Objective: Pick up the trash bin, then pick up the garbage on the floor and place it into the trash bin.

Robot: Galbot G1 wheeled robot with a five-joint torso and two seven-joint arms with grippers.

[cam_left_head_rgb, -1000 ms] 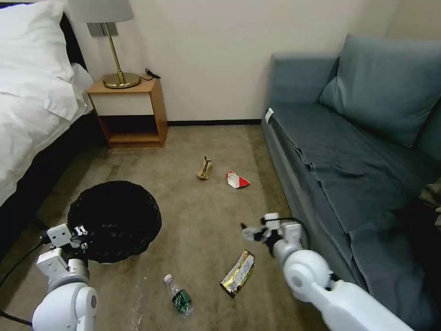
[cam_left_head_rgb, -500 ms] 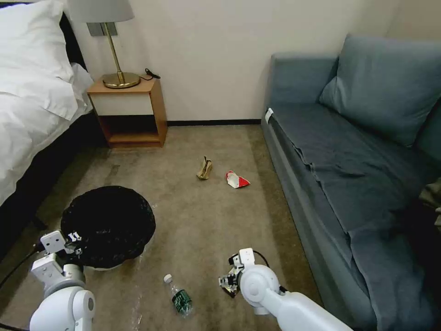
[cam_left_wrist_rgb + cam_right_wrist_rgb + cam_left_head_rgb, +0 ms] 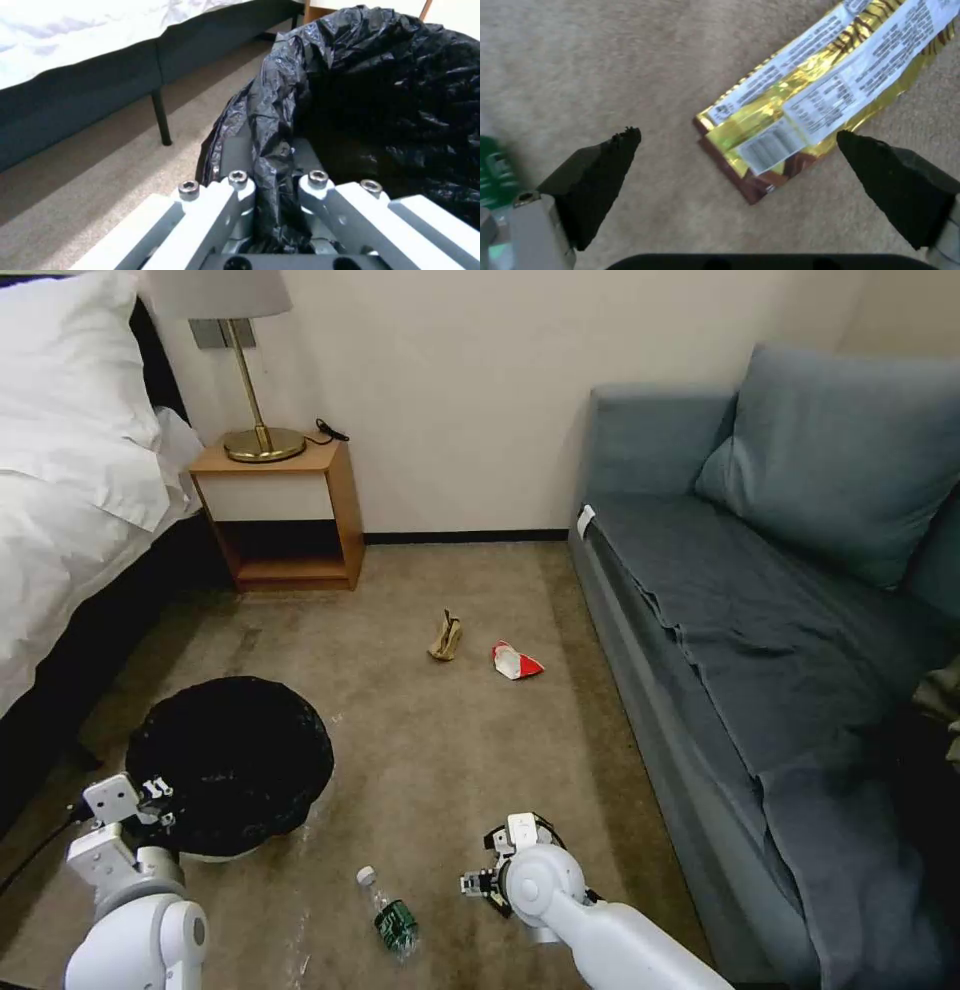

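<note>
Nearest to me, my right hand [image 3: 737, 135] hangs low over the tan short-pile carpet [image 3: 440, 750] with its two black wedge fingertips [image 3: 605, 168] spread wide and holding nothing. Between them in the right wrist view lies the flattened gold foil wrapper [image 3: 810, 97], shiny and creased, with white printed panels, a barcode and a brown end; whether the tips touch the carpet I cannot tell. Just to that hand's left the small clear plastic bottle with a white cap and green label [image 3: 388, 910] lies on its side.

On my left, my left hand [image 3: 272, 191] is clamped on the rim of the small round trash bin lined with a crinkled black plastic bag [image 3: 230, 765]; the glossy, wrinkled film is pinched between the pale metal fingers, and a sliver of the white body shows under the bag at the base.

Farther out on the open carpet, the crumpled tan-brown scrap [image 3: 446, 636] stands up in a fold, with the crushed red-and-white carton [image 3: 515, 660] near it on the right.

Beyond them are a wooden nightstand [image 3: 280, 515] carrying a brass lamp [image 3: 255, 420], a white-sheeted bed [image 3: 70, 500] on the left, and a grey-blue fabric sofa [image 3: 780, 600] on the right.
</note>
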